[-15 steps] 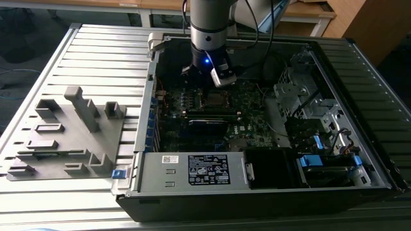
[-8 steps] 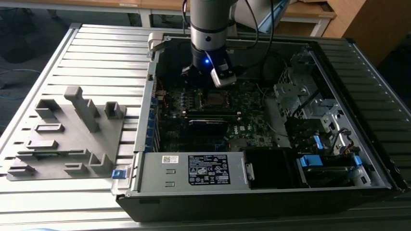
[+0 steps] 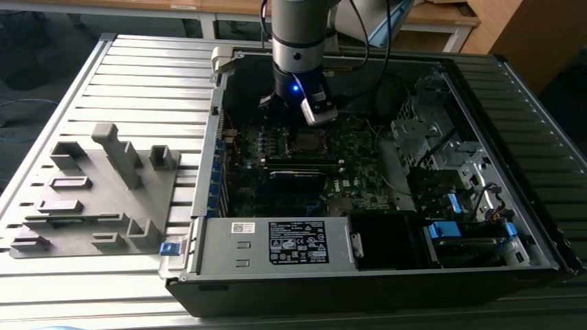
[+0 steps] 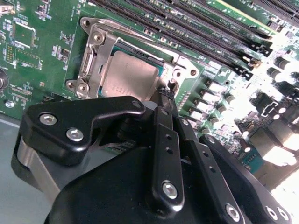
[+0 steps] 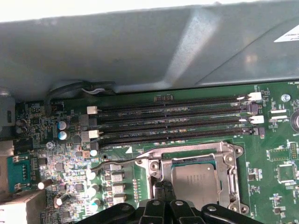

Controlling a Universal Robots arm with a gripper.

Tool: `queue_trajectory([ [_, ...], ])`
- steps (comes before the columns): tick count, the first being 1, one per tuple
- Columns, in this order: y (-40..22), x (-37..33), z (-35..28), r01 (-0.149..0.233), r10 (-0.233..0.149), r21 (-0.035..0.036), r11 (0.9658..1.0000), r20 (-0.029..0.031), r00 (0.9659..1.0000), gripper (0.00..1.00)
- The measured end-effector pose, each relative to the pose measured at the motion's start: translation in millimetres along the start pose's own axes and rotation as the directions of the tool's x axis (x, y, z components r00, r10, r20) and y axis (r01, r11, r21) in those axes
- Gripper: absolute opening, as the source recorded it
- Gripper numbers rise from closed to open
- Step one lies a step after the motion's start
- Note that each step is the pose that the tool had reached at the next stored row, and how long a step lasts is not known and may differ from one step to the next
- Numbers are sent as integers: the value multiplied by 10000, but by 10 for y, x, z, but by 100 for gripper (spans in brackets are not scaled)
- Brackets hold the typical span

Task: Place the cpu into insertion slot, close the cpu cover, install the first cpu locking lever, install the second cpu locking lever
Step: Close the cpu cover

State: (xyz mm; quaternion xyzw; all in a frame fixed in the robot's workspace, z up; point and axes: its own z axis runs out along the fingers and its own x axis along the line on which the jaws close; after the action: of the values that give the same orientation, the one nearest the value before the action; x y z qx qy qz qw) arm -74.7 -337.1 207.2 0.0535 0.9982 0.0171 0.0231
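Claw (image 4: 166,95) fingers pressed together, tip touching the corner of the insertion slot (image 3: 307,142), cpu (image 4: 128,77) just ahead under lowered cpu cover (image 4: 96,60), locking lever (image 5: 117,163) jutting sideways

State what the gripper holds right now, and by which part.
Nothing. The black gripper sits at the edge of the silver-rimmed square socket, beside the seated grey metal cpu.

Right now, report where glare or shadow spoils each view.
Second wrist view: glare bleaches part of the motherboard white, and the pincer reads as a dark mass. First wrist view: a white burnt-out strip lies beyond the case wall. Exterior view: the case interior is in shadow; a blue light glows on the arm.
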Motion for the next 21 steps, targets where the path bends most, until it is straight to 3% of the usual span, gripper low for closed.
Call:
queue_trajectory([
  [21, -6, 25, 76, 5, -5, -7, 10000, 51, 10000, 11],
])
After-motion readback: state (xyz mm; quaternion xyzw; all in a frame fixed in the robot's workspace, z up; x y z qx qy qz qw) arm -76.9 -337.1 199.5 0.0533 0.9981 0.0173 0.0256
